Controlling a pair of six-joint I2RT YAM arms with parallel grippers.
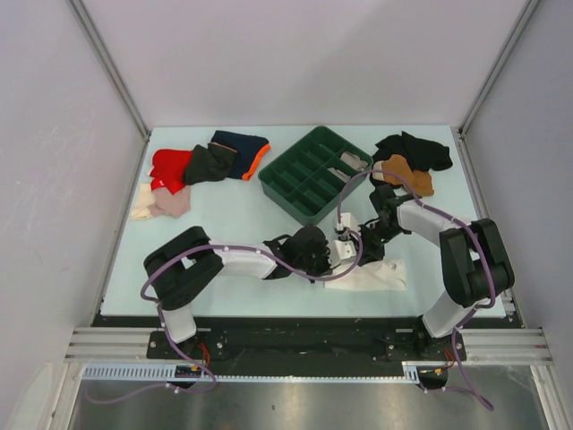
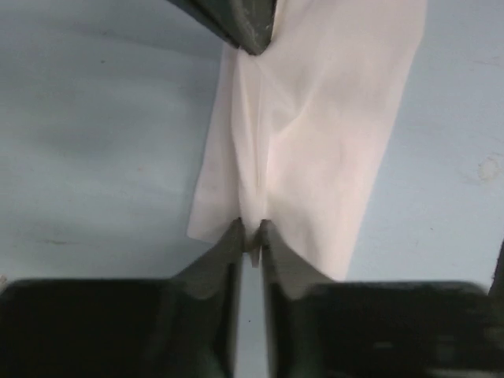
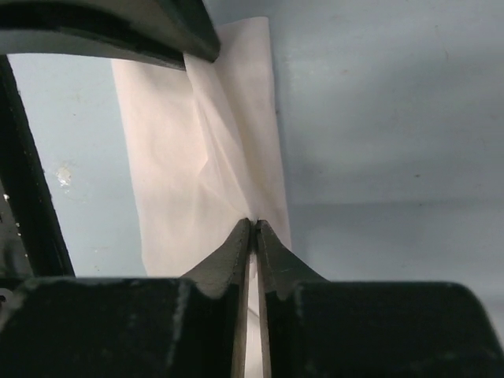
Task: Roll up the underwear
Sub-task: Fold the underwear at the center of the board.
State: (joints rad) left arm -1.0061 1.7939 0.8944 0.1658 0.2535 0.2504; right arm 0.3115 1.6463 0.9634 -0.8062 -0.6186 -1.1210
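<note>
The underwear [image 1: 374, 276] is a small white cloth lying at the front middle of the table. My left gripper [image 1: 338, 253] is shut on one edge of it, seen pinched in the left wrist view [image 2: 250, 233], where the cloth [image 2: 315, 134] stretches away. My right gripper [image 1: 369, 240] is shut partway along the same edge, seen in the right wrist view [image 3: 253, 227], with the cloth [image 3: 189, 150] taut between the two. Each wrist view shows the other gripper's fingers at the top.
A green tray [image 1: 313, 173] with compartments stands behind the grippers. Black and tan-brown garments [image 1: 407, 161] lie at the back right. Red, black, navy and pale pink-beige garments [image 1: 192, 170] lie at the back left.
</note>
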